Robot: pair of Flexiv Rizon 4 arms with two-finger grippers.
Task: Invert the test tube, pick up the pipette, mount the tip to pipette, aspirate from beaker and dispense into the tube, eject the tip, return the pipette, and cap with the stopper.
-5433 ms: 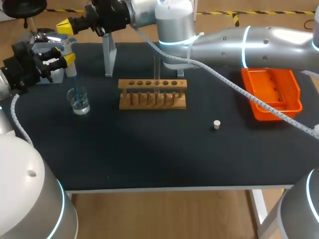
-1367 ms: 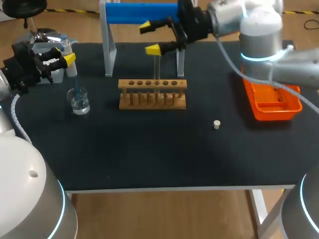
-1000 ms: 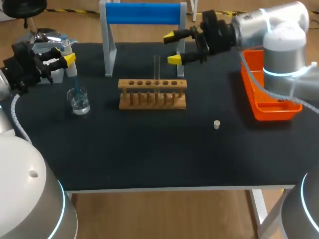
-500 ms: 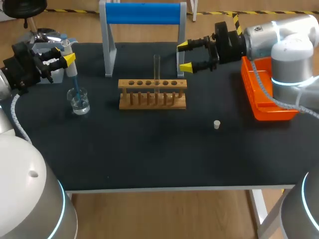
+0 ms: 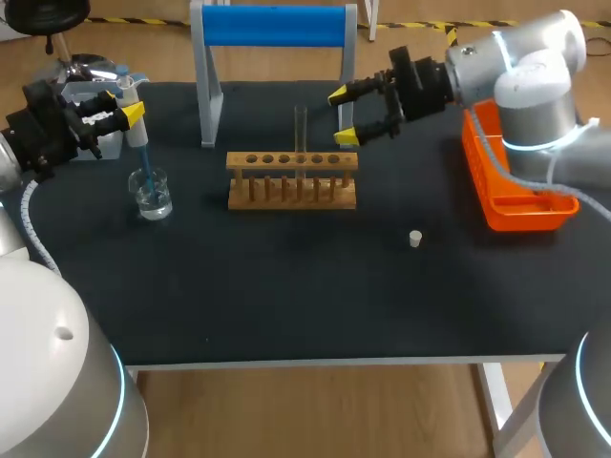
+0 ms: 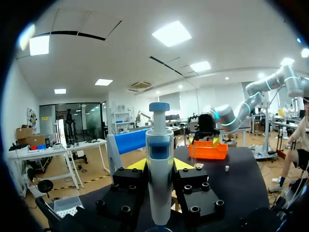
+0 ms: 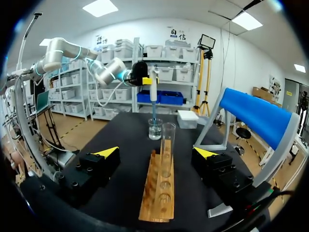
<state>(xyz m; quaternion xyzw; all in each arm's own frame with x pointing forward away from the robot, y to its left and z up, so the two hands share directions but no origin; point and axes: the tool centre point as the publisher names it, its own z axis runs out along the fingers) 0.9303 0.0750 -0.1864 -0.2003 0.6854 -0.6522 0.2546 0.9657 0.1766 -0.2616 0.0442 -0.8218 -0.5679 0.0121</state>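
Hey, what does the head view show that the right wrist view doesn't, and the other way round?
Only the head view shows the orange tray and the small white stopper lying on the table. Only the right wrist view gives a close look at the tube, upright in the wooden rack straight ahead of the open right tool. Both show the rack, the tube, the beaker, the pipette held in the left tool with its tip down in the beaker, and the blue stand.

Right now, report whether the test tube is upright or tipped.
Upright: the test tube stands vertical in the wooden rack, mouth up.
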